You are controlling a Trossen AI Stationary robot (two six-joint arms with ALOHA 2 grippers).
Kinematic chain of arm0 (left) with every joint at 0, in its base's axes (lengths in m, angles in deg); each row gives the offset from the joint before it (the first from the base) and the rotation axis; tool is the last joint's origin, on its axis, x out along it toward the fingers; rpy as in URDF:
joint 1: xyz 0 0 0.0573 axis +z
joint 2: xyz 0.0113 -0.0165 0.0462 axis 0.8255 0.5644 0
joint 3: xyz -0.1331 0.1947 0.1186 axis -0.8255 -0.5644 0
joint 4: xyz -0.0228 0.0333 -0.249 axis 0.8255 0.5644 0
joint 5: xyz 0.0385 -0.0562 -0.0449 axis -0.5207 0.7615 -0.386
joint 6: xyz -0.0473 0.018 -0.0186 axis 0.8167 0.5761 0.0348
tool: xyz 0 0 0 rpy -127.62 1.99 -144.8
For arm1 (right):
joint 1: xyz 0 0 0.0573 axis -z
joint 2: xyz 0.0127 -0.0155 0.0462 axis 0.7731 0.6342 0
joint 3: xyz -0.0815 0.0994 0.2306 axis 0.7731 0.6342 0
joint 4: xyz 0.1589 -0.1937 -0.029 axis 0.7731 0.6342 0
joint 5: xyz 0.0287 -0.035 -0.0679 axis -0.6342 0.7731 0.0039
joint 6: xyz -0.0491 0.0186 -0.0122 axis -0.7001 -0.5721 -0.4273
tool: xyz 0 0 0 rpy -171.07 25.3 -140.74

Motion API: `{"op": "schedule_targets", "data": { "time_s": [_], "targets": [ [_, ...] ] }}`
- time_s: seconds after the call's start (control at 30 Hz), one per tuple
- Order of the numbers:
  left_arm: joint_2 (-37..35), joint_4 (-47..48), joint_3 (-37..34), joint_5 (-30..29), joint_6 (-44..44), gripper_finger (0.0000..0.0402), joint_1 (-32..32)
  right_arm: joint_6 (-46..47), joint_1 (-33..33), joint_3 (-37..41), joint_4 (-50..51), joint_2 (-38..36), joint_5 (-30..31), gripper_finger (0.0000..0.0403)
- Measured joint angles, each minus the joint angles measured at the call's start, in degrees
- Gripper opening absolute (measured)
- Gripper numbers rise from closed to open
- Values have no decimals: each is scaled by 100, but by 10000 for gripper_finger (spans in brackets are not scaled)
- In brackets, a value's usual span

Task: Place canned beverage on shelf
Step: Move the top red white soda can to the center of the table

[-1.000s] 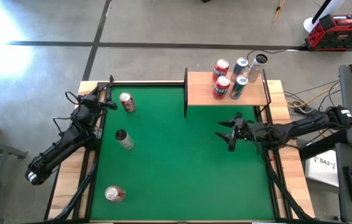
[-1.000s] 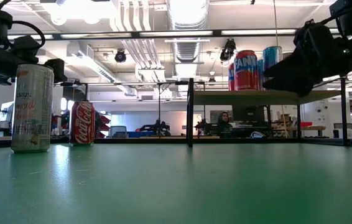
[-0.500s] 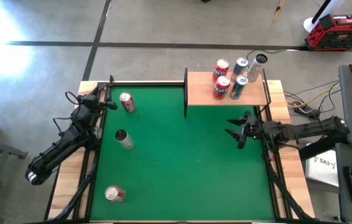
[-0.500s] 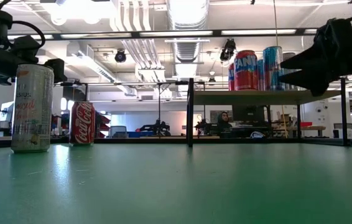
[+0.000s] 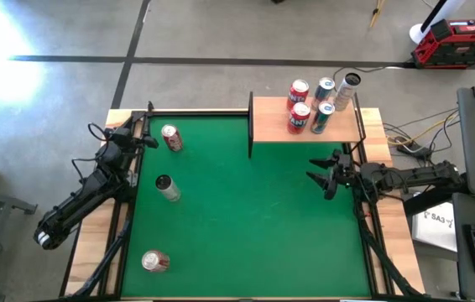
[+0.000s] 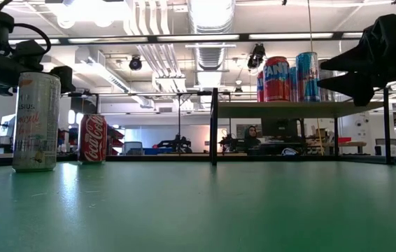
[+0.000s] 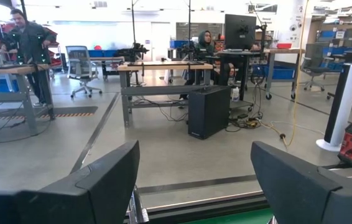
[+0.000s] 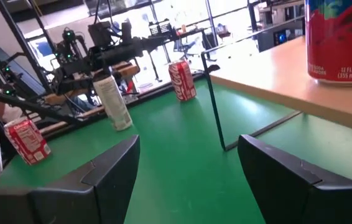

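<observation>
The shelf point(image 5: 305, 124) sits at the upper right of the green tabletop point(image 5: 246, 218) in the high view, raised on a thin dark frame. Five cans stand on it: two red cans point(image 5: 299, 90) and two blue cans point(image 5: 322, 117), with a silver can point(image 5: 348, 86) at its upper right corner. Three more cans rest on the tabletop at the left: a red can point(image 5: 171, 137) near the upper left, a pale slim can point(image 5: 167, 188) at mid left, and a red can point(image 5: 155, 262) standing at lower left.

The right pincer point(image 5: 323, 174) hangs just below the shelf's lower right edge, its jaws apart and holding nothing. The left pincer point(image 5: 143, 134) waits at the upper left corner of the tabletop; its wrist view shows a gap between the fingers point(image 7: 101, 180), nothing held.
</observation>
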Motion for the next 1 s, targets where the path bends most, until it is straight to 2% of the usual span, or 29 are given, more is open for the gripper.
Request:
{"op": "schedule_targets", "data": {
  "time_s": [0.83, 0.9, 1.0],
  "targets": [
    [4, -4, 1, 0, -3, 293, 1, -2, 0, 8, 5, 28, -1, 263],
    [4, -3, 0, 4, 209, 293, 0, -2, 0, 9, 7, 28, -2, 263],
    [4, 2, 0, 42, 1497, 293, -2, -2, 0, 9, 7, 28, -2, 263]
  ]
}}
